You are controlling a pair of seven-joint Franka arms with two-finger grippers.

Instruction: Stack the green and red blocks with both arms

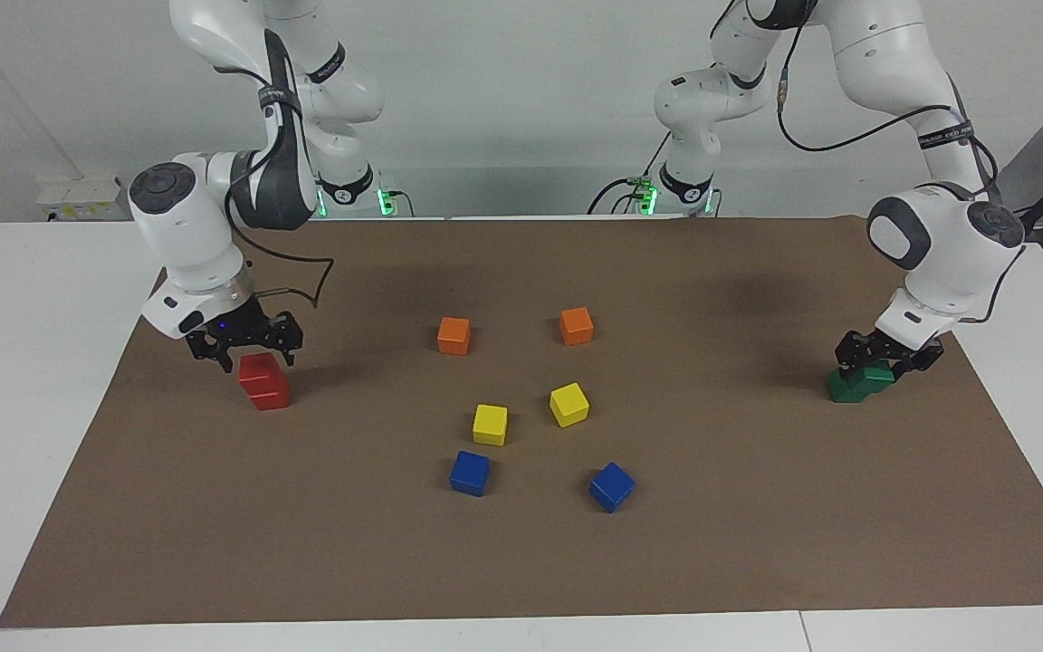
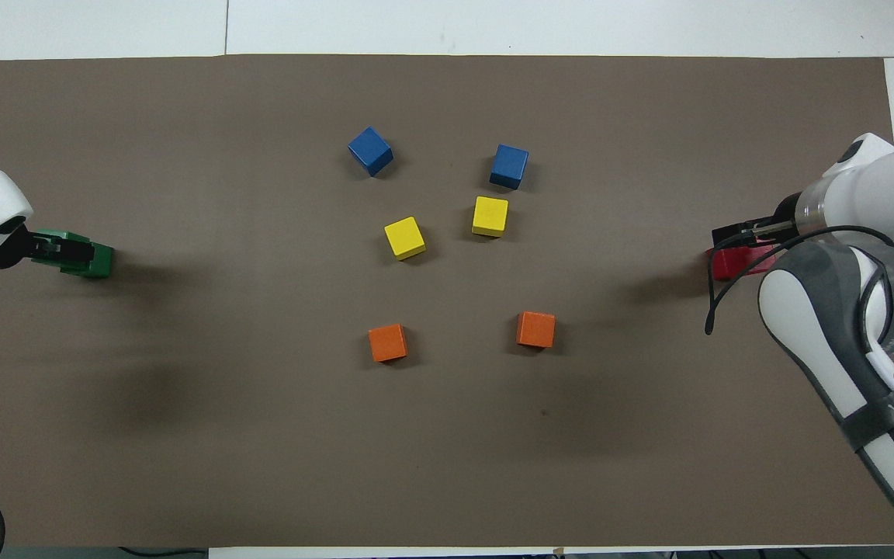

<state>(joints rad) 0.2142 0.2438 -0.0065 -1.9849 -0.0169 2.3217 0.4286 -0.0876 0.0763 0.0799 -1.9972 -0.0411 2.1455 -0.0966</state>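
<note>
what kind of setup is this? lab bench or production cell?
Most likely a lab bench for manipulation trials: two white arms share a white table covered by a brown mat, with only coloured cubes on it, like the orange cubes and blue cubes. No conveyor or fixtures in view.

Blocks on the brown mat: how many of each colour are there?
Red blocks: 2, stacked.
Green blocks: 2, one on the other.
Orange blocks: 2.
Yellow blocks: 2.
Blue blocks: 2.
Total: 10.

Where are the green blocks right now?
The green blocks sit stacked on the brown mat at the left arm's end of the table, under the left gripper.
</note>
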